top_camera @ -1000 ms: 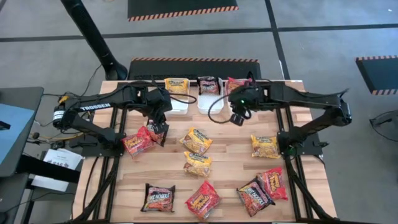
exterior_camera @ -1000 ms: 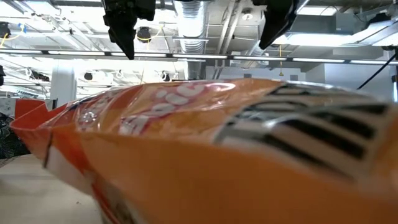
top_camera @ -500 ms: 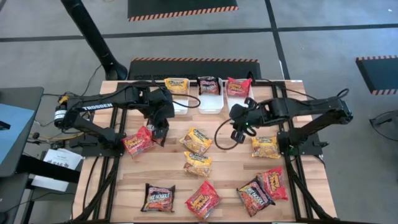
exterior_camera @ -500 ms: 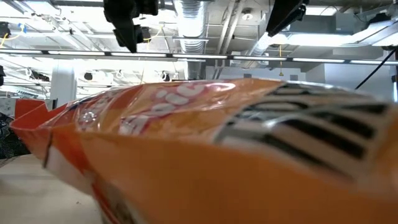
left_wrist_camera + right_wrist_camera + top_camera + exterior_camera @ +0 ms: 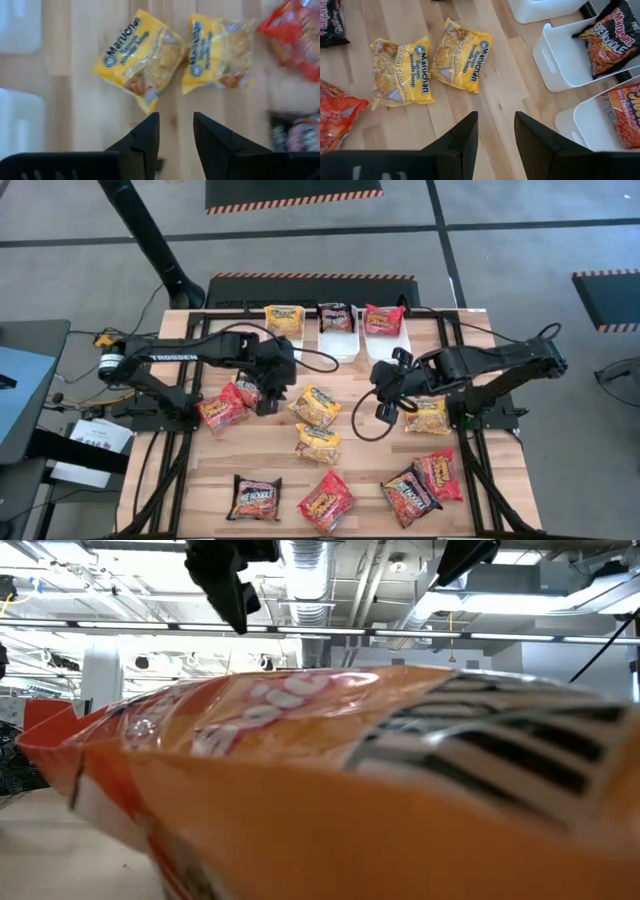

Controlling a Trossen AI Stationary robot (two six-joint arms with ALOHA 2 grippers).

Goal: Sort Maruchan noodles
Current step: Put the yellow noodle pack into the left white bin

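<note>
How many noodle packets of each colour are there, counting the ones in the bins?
Yellow packets: 4
Red packets: 4
Dark packets: 4
Total: 12

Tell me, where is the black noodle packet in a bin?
In the high view, the black packet lies in the middle white bin at the table's far edge, between bins holding a yellow packet and a red packet.
</note>
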